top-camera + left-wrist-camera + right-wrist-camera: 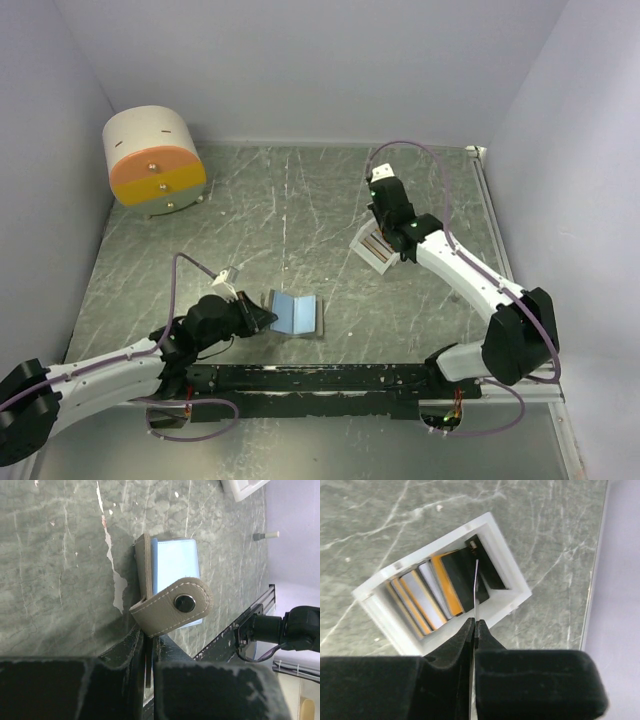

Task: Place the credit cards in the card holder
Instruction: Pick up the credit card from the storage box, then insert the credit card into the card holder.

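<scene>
Near centre of the table [300, 200], just ahead of the arm bases: the card holder [295, 313], lying open. Hard against its left edge, the left gripper [262, 318], clamped on that edge, with the snap tab [186, 602] folded across the inside. Off to the right and further back, well apart: the slotted tray [372, 247], credit cards [427, 597] standing in a row in it. Right above that tray, the right gripper [474, 630], pinching a single credit card [476, 585] edge-on. Far back left, near the wall: the small chest of drawers.
</scene>
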You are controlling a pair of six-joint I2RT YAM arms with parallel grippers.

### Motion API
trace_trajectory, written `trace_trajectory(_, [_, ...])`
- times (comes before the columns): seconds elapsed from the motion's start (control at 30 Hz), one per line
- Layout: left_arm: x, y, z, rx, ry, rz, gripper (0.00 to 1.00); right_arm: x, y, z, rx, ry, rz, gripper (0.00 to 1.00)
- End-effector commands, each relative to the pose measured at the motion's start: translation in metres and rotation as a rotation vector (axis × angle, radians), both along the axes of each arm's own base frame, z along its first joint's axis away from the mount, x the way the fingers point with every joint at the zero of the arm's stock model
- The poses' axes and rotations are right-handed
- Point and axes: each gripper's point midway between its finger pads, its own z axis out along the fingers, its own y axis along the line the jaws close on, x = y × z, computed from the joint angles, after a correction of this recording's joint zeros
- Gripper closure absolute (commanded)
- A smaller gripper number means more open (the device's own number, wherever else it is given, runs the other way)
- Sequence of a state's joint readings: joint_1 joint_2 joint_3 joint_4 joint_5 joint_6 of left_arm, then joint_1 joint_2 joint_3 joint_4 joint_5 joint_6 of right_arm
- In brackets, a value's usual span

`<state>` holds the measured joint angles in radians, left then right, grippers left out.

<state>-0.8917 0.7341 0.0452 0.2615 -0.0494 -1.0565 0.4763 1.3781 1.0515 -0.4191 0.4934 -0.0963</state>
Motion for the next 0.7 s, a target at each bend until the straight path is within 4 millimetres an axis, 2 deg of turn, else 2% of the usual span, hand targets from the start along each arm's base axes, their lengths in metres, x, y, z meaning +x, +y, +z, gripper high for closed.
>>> trace_trajectory(0.0, [0.018, -0.006, 0.027, -0.058, -0.055, 0.062, 0.9, -0.022, 0.022, 0.012, 0.02, -0.019, -0.024, 1.0])
trace_trajectory(0.13, [0.018, -0.007, 0.028, -0.091, -0.052, 0.073, 0.88, -0.037, 0.041, 0.034, 0.044, -0.081, -0.006, 1.0])
trace_trajectory(0.23, [0.019, -0.007, 0.023, -0.065, -0.039, 0.077, 0.85, -0.045, 0.054, 0.048, 0.153, -0.085, -0.03, 1.0])
trace_trajectory(0.3, [0.019, -0.007, 0.018, -0.038, -0.027, 0.071, 0.83, -0.051, 0.072, 0.054, 0.258, -0.057, -0.004, 1.0])
trace_trajectory(0.47, [0.017, -0.007, 0.012, -0.004, -0.017, 0.057, 0.76, -0.079, 0.123, 0.057, 0.546, -0.002, 0.127, 1.0])
trace_trajectory(0.6, [0.016, -0.005, 0.01, 0.01, -0.012, 0.054, 0.72, -0.104, 0.154, 0.061, 0.79, 0.032, 0.184, 1.0])
trace_trajectory(0.67, [0.015, -0.003, 0.009, 0.015, -0.012, 0.054, 0.71, -0.118, 0.168, 0.056, 0.91, 0.075, 0.216, 1.0])
